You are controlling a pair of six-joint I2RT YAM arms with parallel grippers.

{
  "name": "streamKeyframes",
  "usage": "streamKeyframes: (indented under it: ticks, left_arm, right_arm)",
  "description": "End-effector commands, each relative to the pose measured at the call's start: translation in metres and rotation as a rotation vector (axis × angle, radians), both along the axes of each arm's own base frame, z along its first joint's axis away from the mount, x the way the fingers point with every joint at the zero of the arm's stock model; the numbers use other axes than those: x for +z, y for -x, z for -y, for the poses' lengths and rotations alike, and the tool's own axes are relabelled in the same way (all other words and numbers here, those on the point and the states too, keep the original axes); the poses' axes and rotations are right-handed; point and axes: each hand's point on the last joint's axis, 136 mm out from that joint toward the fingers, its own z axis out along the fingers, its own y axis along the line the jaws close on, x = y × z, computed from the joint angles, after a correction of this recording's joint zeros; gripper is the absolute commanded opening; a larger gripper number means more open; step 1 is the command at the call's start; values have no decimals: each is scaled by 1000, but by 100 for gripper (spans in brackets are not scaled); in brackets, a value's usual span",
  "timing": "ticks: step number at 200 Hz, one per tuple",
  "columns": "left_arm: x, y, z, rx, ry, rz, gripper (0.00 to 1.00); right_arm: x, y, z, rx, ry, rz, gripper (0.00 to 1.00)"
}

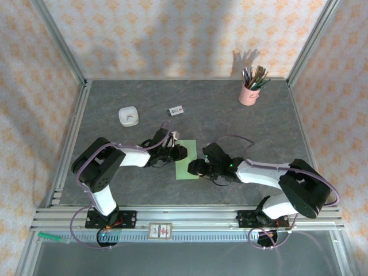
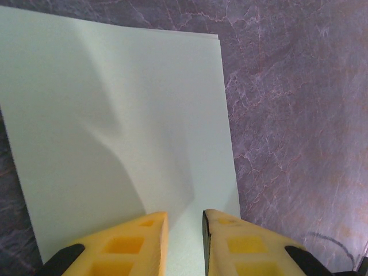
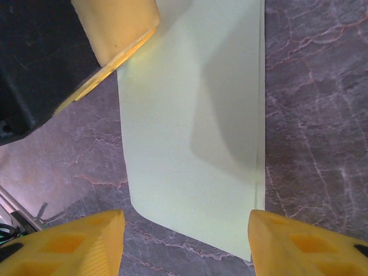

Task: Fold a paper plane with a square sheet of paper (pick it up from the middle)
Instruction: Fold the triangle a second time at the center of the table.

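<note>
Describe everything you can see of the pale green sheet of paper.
The sheet of paper is thin, pale green, plain and unmarked. It lies flat on the dark marbled table, apparently folded over: a second layer's edge shows along one side, and its surface bulges. The left gripper, fingers narrowly apart, sits on one edge; the right gripper hovers open at the opposite side.

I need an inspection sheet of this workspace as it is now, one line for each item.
Surface: dark marbled table.
Job's things: pale green sheet of paper, folded double, on the table.
Clutter: pink pencil cup, white dish, small card, all apart from the paper.
Grippers: left gripper narrowly open over the paper; right gripper wide open at its edge.
Cables: purple cables along both arms.
Surroundings: patterned walls, metal frame.
</note>
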Motion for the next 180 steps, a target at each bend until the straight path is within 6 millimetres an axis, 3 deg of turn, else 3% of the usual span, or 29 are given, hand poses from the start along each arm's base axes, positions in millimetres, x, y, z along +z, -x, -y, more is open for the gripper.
streamKeyframes:
  ticks: [1, 180]
  left_arm:
    - [-17, 10, -9, -4, -57, -32, 26]
    - [-16, 11, -8, -16, -52, -33, 26]
  right_arm:
    - [-7, 3, 1, -2, 9, -5, 58]
    - [-10, 6, -6, 12, -24, -27, 58]
